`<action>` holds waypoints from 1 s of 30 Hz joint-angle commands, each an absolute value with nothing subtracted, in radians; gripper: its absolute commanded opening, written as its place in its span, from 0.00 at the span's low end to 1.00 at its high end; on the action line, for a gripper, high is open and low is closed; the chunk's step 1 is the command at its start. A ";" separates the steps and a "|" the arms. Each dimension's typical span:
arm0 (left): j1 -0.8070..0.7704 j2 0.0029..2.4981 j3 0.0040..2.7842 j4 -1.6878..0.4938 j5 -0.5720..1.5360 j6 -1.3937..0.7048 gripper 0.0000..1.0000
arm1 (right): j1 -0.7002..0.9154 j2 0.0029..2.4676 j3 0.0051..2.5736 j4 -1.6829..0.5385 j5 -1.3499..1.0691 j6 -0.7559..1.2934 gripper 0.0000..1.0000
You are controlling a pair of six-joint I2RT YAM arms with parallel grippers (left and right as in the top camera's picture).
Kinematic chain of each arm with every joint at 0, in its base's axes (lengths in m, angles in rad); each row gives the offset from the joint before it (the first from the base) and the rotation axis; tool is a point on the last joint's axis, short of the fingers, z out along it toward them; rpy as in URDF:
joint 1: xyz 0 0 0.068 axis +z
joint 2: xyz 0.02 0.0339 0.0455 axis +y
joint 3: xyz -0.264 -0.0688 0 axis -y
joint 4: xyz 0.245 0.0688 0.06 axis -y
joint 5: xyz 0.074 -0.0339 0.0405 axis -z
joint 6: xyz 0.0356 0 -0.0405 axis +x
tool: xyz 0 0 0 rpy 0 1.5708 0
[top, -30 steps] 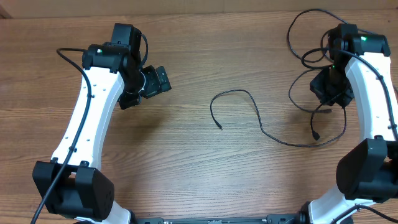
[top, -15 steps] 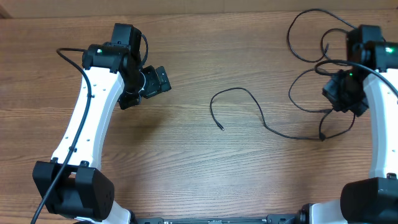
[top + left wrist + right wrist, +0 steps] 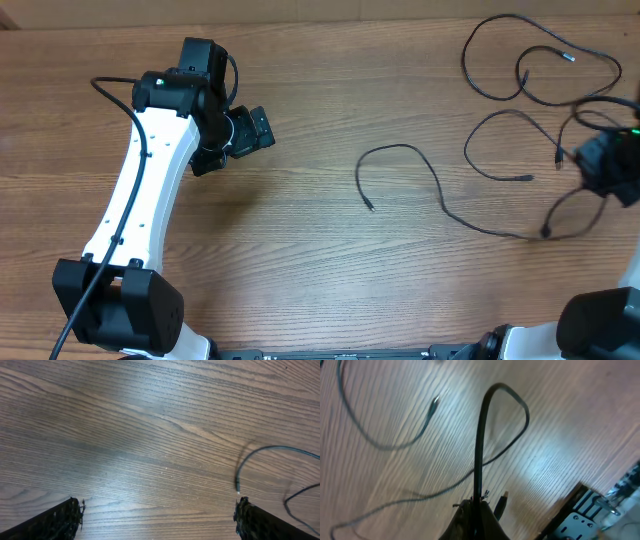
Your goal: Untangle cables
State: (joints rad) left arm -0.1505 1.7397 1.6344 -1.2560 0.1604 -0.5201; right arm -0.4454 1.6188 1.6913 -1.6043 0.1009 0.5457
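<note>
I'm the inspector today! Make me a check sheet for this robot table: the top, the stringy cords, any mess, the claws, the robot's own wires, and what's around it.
Surface: brown wooden table, no marks or spills seen.
Job's things: thin black cords lie over the right side in loops that cross each other; one loose end lies near the middle.
Clutter: nothing seen.
Grippers: left claw is open and holds nothing; right claw is shut on a cord that arches up from it.
Cables: a thicker black arm wire runs along the left arm.
Surroundings: a metal frame piece sits past the table edge, too blurry to name.
</note>
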 commanded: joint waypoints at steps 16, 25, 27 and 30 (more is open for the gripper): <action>-0.151 1.747 1.635 -1.253 0.154 -0.502 1.00 | -0.652 1.595 1.687 -1.503 0.187 0.620 0.04; -0.151 1.747 1.635 -1.255 0.154 -0.502 1.00 | -0.645 1.596 1.687 -1.471 0.152 0.619 0.38; -0.151 1.747 1.635 -1.255 0.154 -0.502 1.00 | -0.635 1.596 1.687 -1.472 0.076 0.578 0.45; -0.151 1.747 1.635 -1.255 0.154 -0.502 1.00 | -0.596 1.596 1.674 -1.457 -0.133 0.427 0.55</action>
State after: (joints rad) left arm -0.1505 1.7397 1.6344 -1.2568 0.1604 -0.5205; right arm -0.6350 1.6188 1.6905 -1.4696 0.0647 0.5625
